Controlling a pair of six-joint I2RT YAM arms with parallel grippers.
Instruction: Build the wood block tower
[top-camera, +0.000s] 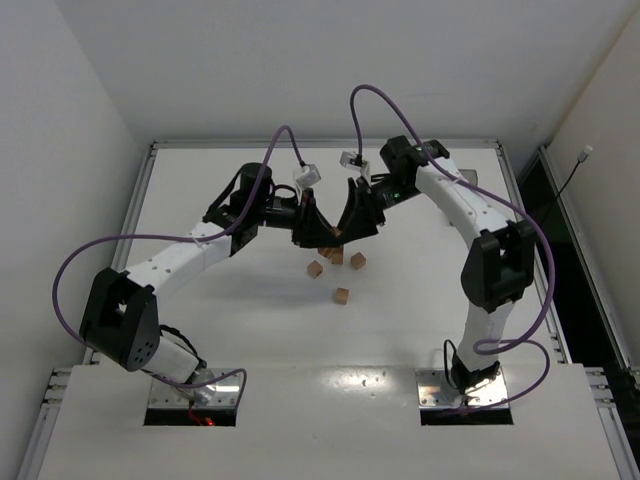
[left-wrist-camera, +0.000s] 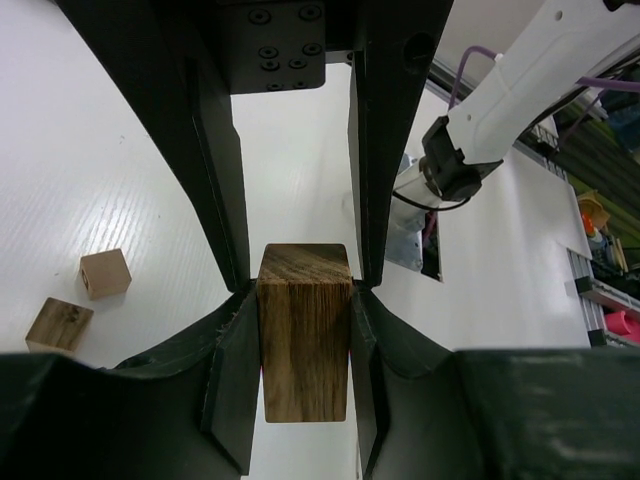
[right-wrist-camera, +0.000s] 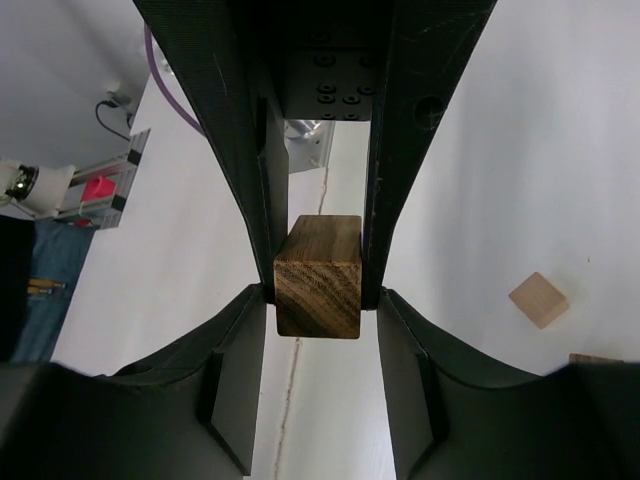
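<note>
While the left gripper (left-wrist-camera: 303, 288) is clamped on a long wood block (left-wrist-camera: 303, 370), the right gripper (right-wrist-camera: 318, 292), facing it, pinches the same block (right-wrist-camera: 318, 250). Several loose cubes (top-camera: 342, 295) lie on the worktop (top-camera: 200, 180) near the left gripper.

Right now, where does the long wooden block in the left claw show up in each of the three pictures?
Left wrist: the long block sits centre-low, pinched in the left claw.
Top external: at centre where both claws meet; brown bits show there, but I cannot tell which is this block.
Right wrist: at centre; the right claw holds the same block too.
Shared landmark: loose cubes on the white table.
</note>
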